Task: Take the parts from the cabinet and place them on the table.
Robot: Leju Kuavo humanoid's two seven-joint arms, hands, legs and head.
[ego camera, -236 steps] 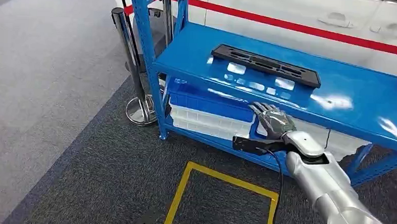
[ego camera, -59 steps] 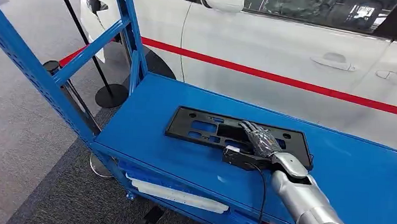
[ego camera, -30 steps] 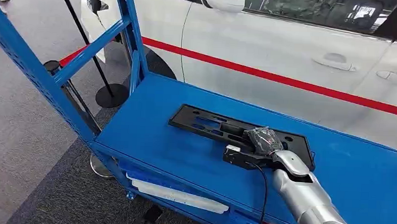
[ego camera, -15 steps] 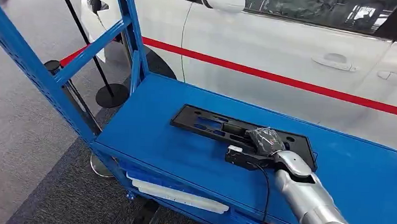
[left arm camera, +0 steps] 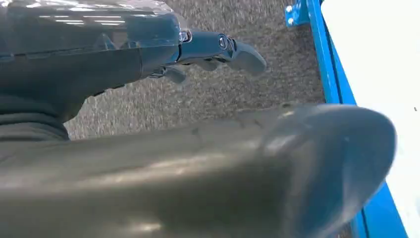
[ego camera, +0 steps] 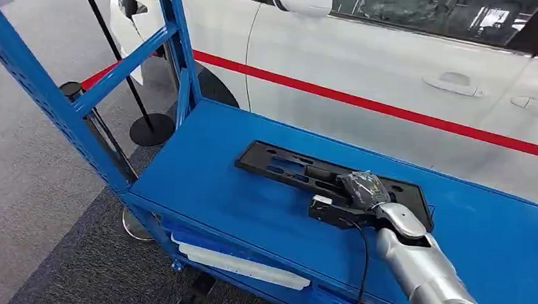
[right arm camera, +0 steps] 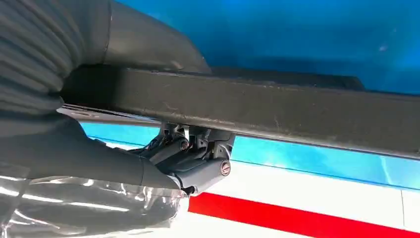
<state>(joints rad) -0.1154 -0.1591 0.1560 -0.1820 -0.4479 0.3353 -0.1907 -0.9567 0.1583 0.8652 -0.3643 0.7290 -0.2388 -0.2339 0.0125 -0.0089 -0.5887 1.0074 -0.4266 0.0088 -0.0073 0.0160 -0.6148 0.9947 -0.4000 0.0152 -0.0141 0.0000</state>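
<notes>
A long black plastic part (ego camera: 333,177) lies on the blue cabinet's top shelf (ego camera: 216,191). The robot's right hand (ego camera: 364,189) grips the part's near edge, fingers curled over it; its right end looks slightly raised. The left hand (left arm camera: 218,49) hangs over grey carpet (left arm camera: 247,94), fingers loosely extended, holding nothing. Behind the cabinet stands a white car (ego camera: 393,68) with a red barrier belt in front of it.

part (ego camera: 299,172): black | cabinet (ego camera: 203,190): glossy bright blue | right hand (ego camera: 364,188): dark grey, on a silver arm (ego camera: 425,275) | car (ego camera: 366,67): white, behind a red barrier belt | floor (ego camera: 25,182): speckled grey carpet | left hand (left arm camera: 218,49): dark grey
</notes>
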